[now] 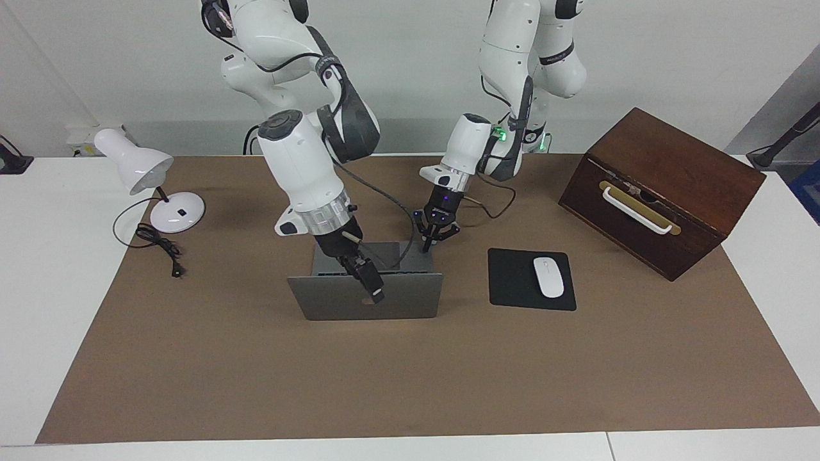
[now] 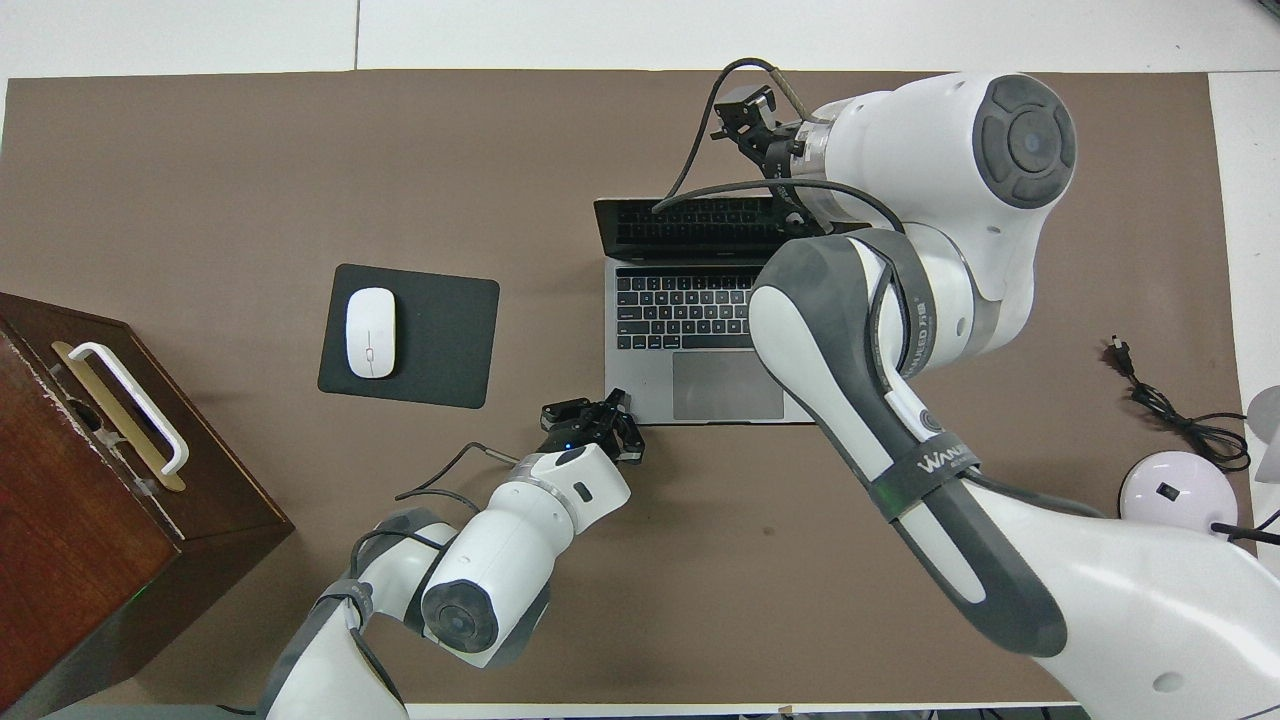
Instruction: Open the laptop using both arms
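Fig.: two-arm setup w/ laptop (image 1: pixel 368 298) standing open on a matte brown mat (image 1: pixel 410 384) at mid-table. Nearest the robots, the left gripper (image 1: pixel 427 244), small, black, w/ splayed links, rests w/ fingertips shut together on the corner of the laptop's base nearest the robots, toward the left arm's end; nothing is held between the tips. The base is flat, smooth silver-grey metal w/ dark keys and a pale rectangular trackpad (image 2: pixel 727 385). Beside the laptop, toward the left arm's end, lies a thin black rectangular mouse pad (image 1: pixel 512 282) carrying a glossy white oval mouse (image 1: pixel 548 276); also toward that end, a dark polished wooden box (image 1: pixel 666 186) w/ a white bar handle on a brass plate. At the right arm's end, a white desk lamp (image 1: pixel 144 176) w/ round base and loose black cord. Farthest out, the lid stands about upright, its plain grey back facing away from the robots; the right gripper (image 1: pixel 370 282) is at the lid's upper edge, fingers hanging over the lid's outer face; open or closed: cannot tell.
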You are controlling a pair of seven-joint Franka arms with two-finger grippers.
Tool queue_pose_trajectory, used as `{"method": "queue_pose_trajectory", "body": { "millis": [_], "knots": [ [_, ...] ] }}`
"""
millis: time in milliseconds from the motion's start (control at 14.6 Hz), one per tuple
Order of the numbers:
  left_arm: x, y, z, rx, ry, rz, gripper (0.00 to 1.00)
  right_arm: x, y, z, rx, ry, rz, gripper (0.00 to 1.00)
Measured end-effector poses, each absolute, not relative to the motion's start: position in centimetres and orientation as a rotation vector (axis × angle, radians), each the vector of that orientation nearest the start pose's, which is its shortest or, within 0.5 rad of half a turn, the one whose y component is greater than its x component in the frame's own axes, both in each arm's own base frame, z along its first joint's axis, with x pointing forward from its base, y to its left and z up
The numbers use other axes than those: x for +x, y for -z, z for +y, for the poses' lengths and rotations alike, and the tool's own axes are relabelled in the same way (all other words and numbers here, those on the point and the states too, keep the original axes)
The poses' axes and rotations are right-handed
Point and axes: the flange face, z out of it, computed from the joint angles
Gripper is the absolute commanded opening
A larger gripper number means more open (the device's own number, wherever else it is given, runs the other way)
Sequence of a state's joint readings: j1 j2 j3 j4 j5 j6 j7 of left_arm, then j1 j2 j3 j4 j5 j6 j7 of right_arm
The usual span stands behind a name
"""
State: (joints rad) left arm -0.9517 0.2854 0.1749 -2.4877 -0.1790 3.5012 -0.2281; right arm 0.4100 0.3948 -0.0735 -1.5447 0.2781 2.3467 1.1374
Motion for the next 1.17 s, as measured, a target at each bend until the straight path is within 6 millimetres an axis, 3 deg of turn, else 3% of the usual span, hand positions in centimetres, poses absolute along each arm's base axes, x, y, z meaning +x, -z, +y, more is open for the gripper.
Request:
{"method": "queue_pose_trajectory", "body": {
  "millis": [1168],
  "knots": [
    [38.5,-26.6,-34.9,-3.201,1.134,0.620,0.00,66.7,-48.3,23.6,-2.540,0.136,1.121,1.00]
  ]
}}
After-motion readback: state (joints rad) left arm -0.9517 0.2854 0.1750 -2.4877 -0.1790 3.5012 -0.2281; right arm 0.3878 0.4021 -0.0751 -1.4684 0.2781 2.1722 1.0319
